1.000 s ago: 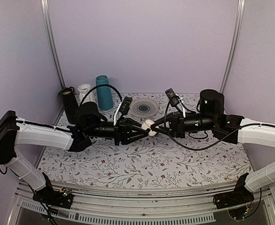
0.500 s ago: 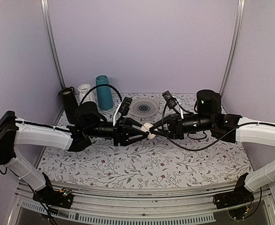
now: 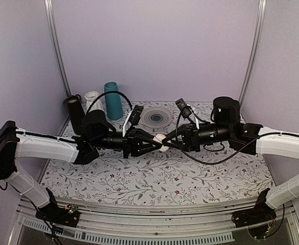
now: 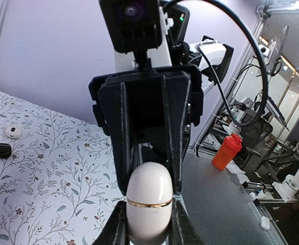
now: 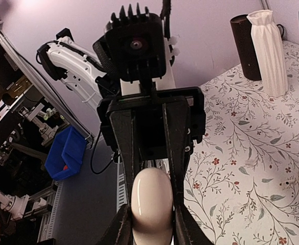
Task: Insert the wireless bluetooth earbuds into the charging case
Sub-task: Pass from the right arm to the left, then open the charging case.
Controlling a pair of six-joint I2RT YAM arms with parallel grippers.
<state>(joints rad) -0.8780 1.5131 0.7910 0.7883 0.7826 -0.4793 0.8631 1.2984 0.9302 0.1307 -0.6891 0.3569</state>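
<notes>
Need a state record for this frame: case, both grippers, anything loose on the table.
case: charging case, shut, seam line visible, held above the table
left gripper: shut on one end of the case
right gripper: opening to let go of the opposite end, facing the left gripper
loose on table: small white item and small black item, apart; too small to identify
back left: dark cylinder, ribbed white vase, teal vase
earbuds inside case: cannot tell
</notes>
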